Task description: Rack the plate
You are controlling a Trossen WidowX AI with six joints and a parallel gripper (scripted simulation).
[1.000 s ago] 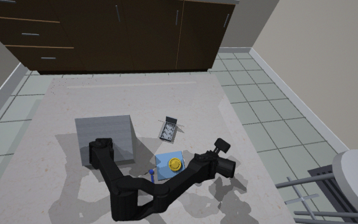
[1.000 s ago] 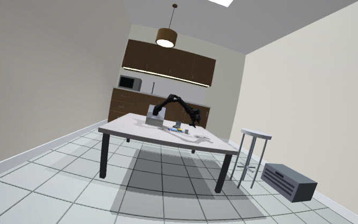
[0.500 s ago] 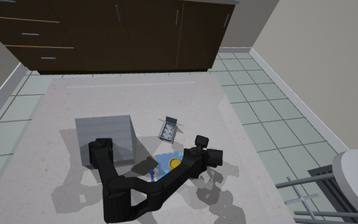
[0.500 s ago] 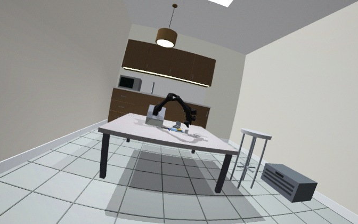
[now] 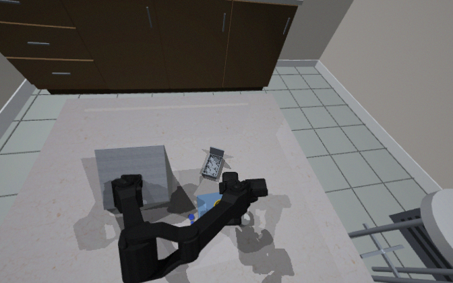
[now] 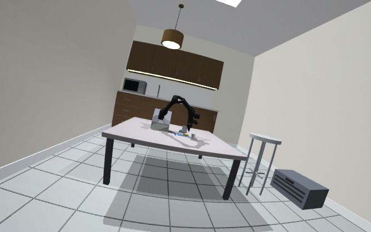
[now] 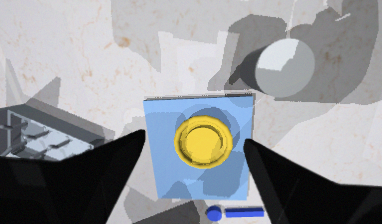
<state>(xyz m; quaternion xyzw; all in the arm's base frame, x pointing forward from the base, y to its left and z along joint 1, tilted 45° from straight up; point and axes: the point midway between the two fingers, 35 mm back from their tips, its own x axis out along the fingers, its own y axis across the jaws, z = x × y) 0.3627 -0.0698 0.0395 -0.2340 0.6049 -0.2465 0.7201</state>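
The yellow plate (image 5: 218,203) (image 6: 185,134) (image 7: 203,142) lies flat on a light blue mat (image 5: 203,201) (image 7: 159,150); the arm hides much of it in the top view. My gripper (image 6: 189,130) (image 7: 195,139) is open and empty, pointing down above the plate, with a fingertip to each side of it in the wrist view. The height gap is hard to judge. The small grey dish rack (image 5: 213,166) (image 6: 184,128) (image 7: 42,128) stands beyond the mat in the top view and at the left edge of the wrist view, partly hidden by the left finger. Its slots look empty.
A whitish cup (image 5: 246,219) (image 6: 192,135) (image 7: 287,70) stands close to the mat's corner. A blue utensil (image 5: 191,216) (image 7: 244,212) lies beside the mat, opposite the cup's side. A large grey block (image 5: 133,162) (image 6: 160,126) stands near the arm's base.
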